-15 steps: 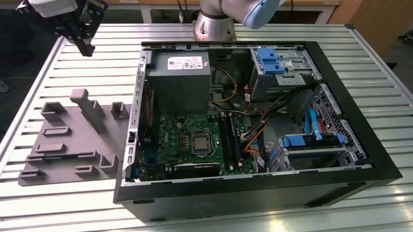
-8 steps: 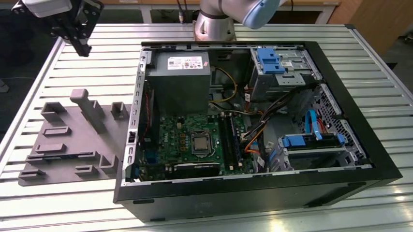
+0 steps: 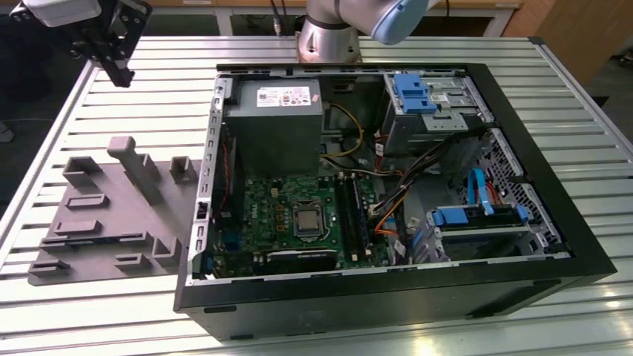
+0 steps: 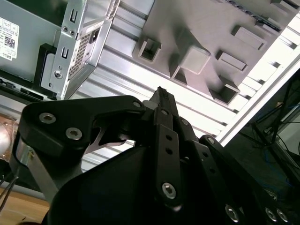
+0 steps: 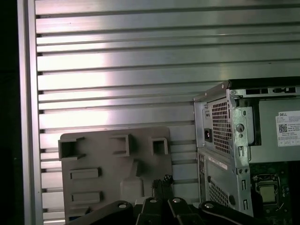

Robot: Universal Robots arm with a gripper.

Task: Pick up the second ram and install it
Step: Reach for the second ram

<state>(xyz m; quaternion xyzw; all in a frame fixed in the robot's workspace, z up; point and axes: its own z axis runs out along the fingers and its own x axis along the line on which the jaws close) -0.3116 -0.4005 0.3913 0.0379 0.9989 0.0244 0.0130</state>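
The gripper (image 3: 121,76) hangs closed and empty beyond the grey tray (image 3: 104,215), at the exterior view's left; the second ram seems not yet fetched, and grasping it needs opened jaws.

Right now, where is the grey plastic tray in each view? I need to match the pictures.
Exterior view: grey tray on the slatted table, at the exterior view's left of the computer case.
Second wrist view: tray beyond the fingers, beside the case's rear corner.
First wrist view: tray flat on the table, beside the case.
Shared landmark: the case's perforated rear corner.
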